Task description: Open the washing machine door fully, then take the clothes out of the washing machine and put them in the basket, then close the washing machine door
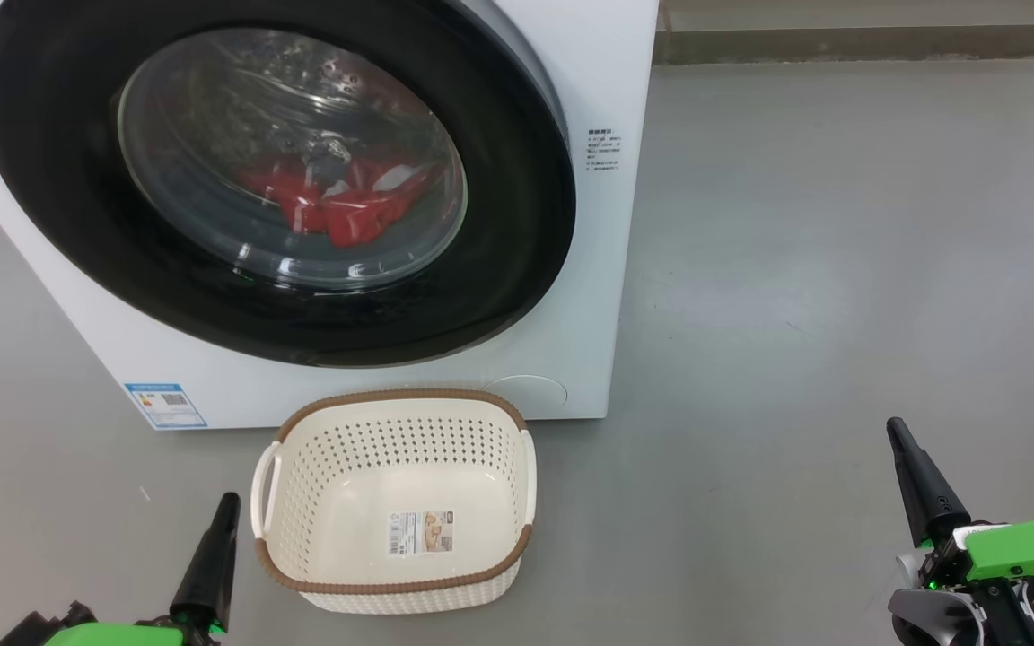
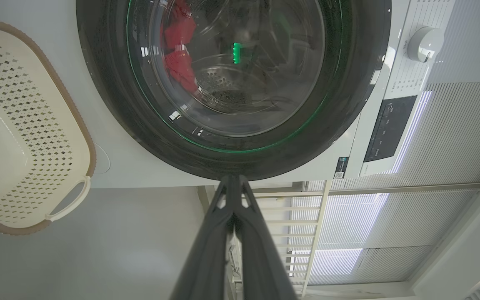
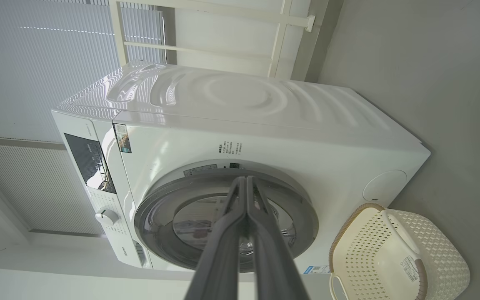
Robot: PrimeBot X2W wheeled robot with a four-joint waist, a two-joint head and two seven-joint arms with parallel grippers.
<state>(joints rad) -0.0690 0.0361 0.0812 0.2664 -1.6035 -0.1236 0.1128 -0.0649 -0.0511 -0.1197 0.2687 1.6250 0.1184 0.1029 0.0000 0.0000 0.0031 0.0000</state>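
Observation:
The white washing machine (image 1: pixel 598 296) stands ahead with its round black-rimmed door (image 1: pixel 59 179) closed. Through the glass I see red clothes (image 1: pixel 337 202) lying low in the drum. The cream perforated basket (image 1: pixel 396 408) with a brown rim sits on the floor just in front of the machine, with nothing in it but a paper label on its bottom. My left gripper (image 1: pixel 228 502) is shut at the lower left, beside the basket's left handle. My right gripper (image 1: pixel 896 429) is shut at the lower right, well away from the machine. Both hold nothing.
Grey floor (image 1: pixel 822 269) spreads wide to the right of the machine. A control panel with a dial (image 2: pixel 425 43) sits on the machine's top front. Blinds and a white frame (image 2: pixel 319 216) stand behind the machine.

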